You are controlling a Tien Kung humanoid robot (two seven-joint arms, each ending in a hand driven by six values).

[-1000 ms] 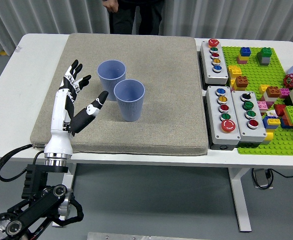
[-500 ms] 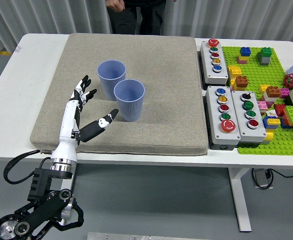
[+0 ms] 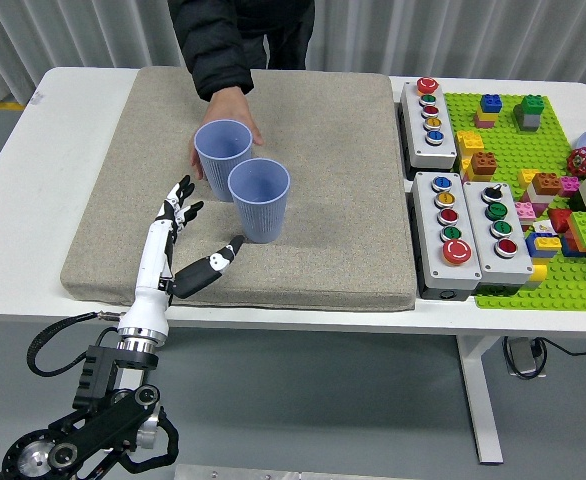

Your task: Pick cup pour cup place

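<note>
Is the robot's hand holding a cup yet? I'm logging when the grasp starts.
No, the left hand is open with fingers spread, beside the near cup without touching it, while a person's hand grips the far cup.

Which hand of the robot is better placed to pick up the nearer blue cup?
Left. The left hand is open beside the nearer blue cup; the right hand is not visible.

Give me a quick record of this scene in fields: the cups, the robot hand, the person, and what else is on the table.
cups: two blue cups, far cup and near cup, upright on the grey mat
left hand: open, fingers spread, left of near cup, holding nothing
person's hand: grasping the far cup
right side: button boxes, green brick baseplate
right hand: not in view
</note>
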